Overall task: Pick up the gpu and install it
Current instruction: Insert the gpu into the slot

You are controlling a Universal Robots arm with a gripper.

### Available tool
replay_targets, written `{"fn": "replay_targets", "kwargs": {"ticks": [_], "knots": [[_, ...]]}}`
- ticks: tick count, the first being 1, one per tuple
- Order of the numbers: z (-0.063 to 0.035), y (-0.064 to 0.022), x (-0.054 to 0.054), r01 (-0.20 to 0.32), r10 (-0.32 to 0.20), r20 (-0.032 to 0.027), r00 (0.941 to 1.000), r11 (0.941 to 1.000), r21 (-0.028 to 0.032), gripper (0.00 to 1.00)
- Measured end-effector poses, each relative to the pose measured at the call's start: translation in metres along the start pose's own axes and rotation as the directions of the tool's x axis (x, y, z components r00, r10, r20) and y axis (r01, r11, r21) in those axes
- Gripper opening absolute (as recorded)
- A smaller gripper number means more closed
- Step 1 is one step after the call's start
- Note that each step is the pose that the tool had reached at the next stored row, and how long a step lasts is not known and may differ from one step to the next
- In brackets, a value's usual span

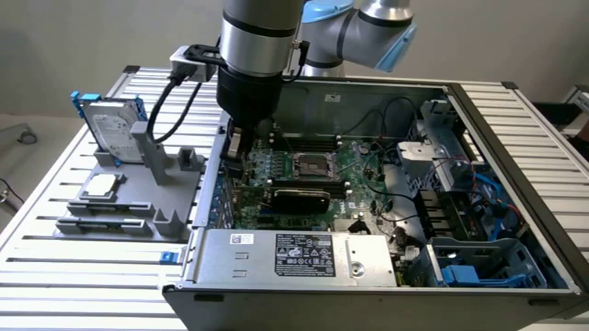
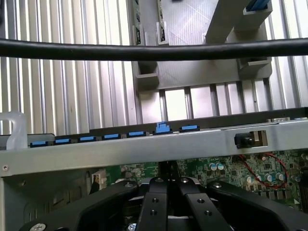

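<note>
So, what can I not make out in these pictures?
1. Exterior view: what the gripper touches; the arm's own body and the case wall hide it.
2. Exterior view: whether the gpu sits fully in its slot; its black cover hides the lower edge.
3. Wrist view: part of the grey rack, crossed by a black cable.

My fingertips (image 1: 234, 160) sink behind the case (image 1: 214, 172) wall, so I cannot tell my grip. My arm (image 1: 267, 41) runs off the picture's top. The cable (image 2: 154, 49) hides part of the rack (image 2: 192, 72).
</note>
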State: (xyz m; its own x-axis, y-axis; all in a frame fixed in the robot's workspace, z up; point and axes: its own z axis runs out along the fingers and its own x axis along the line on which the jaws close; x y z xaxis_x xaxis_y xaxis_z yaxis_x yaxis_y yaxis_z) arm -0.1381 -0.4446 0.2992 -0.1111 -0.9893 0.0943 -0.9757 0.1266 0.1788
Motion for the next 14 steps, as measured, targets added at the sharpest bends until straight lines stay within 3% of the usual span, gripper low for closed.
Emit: {"fn": "replay_targets", "kwargs": {"ticks": [8, 14], "knots": [[0.0001, 0.0004, -0.0003, -0.028, 0.028, 0.0051, 0.9996, 0.9996, -0.0028, 0.13], [0.0000, 0.0004, -0.0002, -0.033, 0.033, 0.0040, 0.9995, 0.9995, -0.0039, 0.13]]}}
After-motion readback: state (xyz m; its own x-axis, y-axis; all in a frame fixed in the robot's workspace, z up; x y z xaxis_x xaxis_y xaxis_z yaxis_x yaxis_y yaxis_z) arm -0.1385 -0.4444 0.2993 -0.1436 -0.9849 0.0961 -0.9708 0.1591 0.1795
